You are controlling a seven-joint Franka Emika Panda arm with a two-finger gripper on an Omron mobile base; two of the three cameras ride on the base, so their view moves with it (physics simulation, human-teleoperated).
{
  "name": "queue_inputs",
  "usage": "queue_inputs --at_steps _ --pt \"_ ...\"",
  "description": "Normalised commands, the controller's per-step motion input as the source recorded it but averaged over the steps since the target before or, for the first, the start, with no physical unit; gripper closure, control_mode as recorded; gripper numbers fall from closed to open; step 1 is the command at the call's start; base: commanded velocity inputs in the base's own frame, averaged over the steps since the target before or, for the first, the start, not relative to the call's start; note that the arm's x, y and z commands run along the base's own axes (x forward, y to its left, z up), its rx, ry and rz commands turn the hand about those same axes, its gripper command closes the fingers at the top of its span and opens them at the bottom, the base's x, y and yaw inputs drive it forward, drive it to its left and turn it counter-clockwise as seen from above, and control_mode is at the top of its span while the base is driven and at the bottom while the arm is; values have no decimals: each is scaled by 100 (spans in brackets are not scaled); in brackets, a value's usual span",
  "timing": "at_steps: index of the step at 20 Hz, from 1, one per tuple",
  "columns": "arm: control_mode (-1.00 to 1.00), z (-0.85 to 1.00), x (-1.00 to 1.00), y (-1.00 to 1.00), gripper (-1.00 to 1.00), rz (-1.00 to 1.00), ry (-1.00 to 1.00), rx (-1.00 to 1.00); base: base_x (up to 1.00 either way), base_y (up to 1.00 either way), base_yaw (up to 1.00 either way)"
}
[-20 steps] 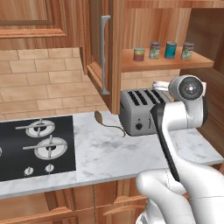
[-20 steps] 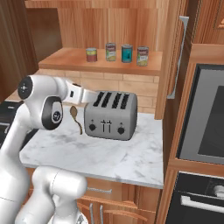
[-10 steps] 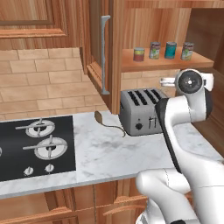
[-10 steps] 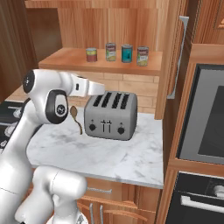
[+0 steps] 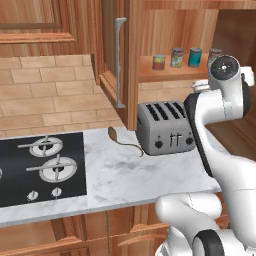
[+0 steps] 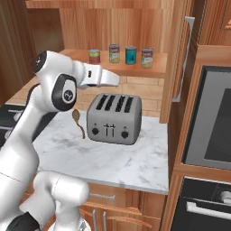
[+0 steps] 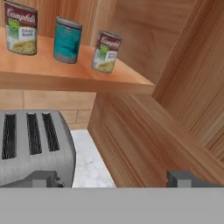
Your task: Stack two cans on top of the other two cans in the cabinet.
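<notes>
On the plank shelf (image 6: 135,68) of the open cabinet four cans stand in a row, none stacked. From left in the right base view: dark red can (image 6: 94,56), pale-labelled can (image 6: 114,53), teal can (image 6: 131,54), pale-labelled can (image 6: 147,57). The left base view shows the red can (image 5: 158,62), a pale can (image 5: 177,57) and the teal can (image 5: 195,56). My gripper (image 6: 116,81) hangs open and empty over the toaster, below and in front of the shelf. In the hand view the gripper (image 7: 113,179) has its fingertips wide apart, with a pale can (image 7: 20,27), the teal can (image 7: 67,39) and the other pale can (image 7: 106,51) above.
A silver four-slot toaster (image 6: 114,118) sits on the marble counter (image 6: 113,158) right under the shelf. A wooden spoon (image 6: 77,119) lies left of it. The open cabinet door (image 6: 178,58) with its grey bar handle juts out at the right. A hob (image 5: 40,165) lies at the left, an oven (image 6: 207,122) at the right.
The arm has swung the hand up and to the right, over the toaster toward the shelf. The jaws have stayed open. The cans have not moved.
</notes>
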Motion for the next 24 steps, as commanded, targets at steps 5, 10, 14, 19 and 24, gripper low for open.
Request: queue_inputs --at_steps 5,10,14,19,24 --pt "-100 17 5 -20 -100 0 6 0 0 0 0" --pt "-100 11 12 -16 -100 0 0 0 0 0 0" --pt "-100 0 25 -15 -100 1 0 4 0 0 0" --pt "-100 3 36 -12 -100 3 -3 7 0 0 0" --pt "-100 8 34 -15 -100 1 0 10 0 0 0"
